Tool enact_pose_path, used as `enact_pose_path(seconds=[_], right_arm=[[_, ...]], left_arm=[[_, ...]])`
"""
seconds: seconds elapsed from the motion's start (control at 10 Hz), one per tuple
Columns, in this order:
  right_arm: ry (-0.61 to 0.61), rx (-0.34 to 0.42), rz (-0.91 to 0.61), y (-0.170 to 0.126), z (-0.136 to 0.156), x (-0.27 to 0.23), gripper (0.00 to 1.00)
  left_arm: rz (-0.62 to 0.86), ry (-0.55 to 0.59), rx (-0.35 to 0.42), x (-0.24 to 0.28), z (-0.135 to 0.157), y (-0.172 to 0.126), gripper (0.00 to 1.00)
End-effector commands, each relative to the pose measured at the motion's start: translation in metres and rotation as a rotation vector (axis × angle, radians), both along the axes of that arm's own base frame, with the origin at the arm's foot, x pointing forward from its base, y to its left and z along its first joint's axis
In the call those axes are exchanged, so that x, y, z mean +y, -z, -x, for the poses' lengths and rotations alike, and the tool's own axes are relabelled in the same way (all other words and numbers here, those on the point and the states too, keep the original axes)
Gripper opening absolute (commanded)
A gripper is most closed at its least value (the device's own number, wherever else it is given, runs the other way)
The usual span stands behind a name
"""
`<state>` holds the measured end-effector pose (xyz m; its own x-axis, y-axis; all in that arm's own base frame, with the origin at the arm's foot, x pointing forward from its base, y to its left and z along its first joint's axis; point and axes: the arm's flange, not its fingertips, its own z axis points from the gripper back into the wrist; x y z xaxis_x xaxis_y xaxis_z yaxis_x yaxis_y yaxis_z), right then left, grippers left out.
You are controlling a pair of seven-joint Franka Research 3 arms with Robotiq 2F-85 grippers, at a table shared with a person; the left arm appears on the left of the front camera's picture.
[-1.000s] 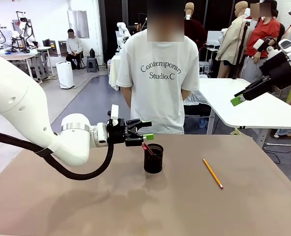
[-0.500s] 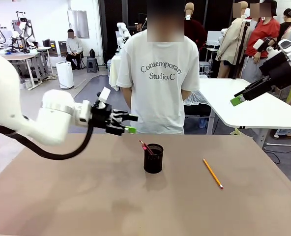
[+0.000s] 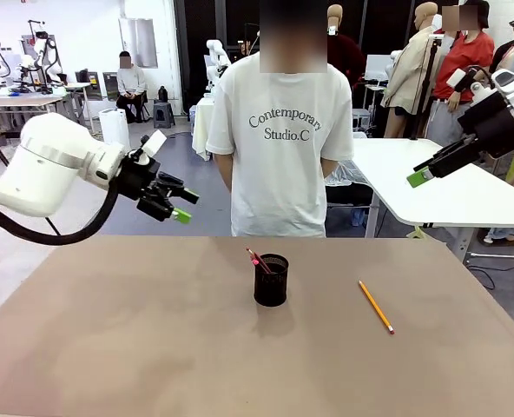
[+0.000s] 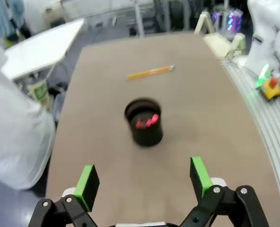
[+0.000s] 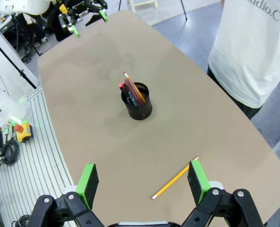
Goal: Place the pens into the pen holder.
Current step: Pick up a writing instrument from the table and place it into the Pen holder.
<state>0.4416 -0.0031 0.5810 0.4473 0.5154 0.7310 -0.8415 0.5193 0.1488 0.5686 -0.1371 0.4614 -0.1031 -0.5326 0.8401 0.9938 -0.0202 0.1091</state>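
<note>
Just ahead of the left gripper (image 4: 142, 165), the pen holder (image 4: 144, 124) is smeared by motion blur. The pens (image 4: 147, 123) inside it read as one reddish smudge and cannot be told apart, and the holder's wall hides their lower lengths. Beyond it, the pencil (image 4: 150, 72) is soft-edged, its tip unclear. In the front view the right gripper (image 3: 419, 178) has one finger hiding the other, and its arm is cut by the picture's edge. Past that gripper's fingers, the person (image 5: 253, 52) is cut off at the top and side edges.

holder (image 3: 271, 280): upright, several pens (image 5: 132, 90) inside | pencil (image 3: 376, 307): flat, right
</note>
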Motion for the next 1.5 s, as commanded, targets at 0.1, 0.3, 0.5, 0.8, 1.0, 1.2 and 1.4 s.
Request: enact_pose_path(seconds=[0.1,0.3,0.5,0.8,1.0,1.2,1.4], right_arm=[[-0.004,-0.007,-0.009,-0.001,-0.001,0.001,1.00],[-0.004,-0.007,-0.009,-0.001,-0.001,0.001,1.00],[-0.004,-0.007,-0.009,-0.001,-0.001,0.001,1.00],[-0.004,-0.007,-0.009,-0.001,-0.001,0.001,1.00],[-0.004,-0.007,-0.009,-0.001,-0.001,0.001,1.00],[-0.004,-0.007,-0.009,-0.001,-0.001,0.001,1.00],[-0.004,-0.007,-0.009,-0.001,-0.001,0.001,1.00]], left_arm=[[-0.081,-0.161,-0.053,0.012,-0.001,-0.002,1.00],[-0.071,-0.221,-0.061,0.018,0.002,0.004,1.00],[-0.033,-0.202,-0.047,0.020,0.005,0.004,1.00],[-0.089,-0.204,-0.068,0.024,-0.008,0.004,1.00],[-0.089,-0.204,-0.068,0.024,-0.008,0.004,1.00],[-0.089,-0.204,-0.068,0.024,-0.008,0.004,1.00],[-0.089,-0.204,-0.068,0.024,-0.008,0.004,1.00]])
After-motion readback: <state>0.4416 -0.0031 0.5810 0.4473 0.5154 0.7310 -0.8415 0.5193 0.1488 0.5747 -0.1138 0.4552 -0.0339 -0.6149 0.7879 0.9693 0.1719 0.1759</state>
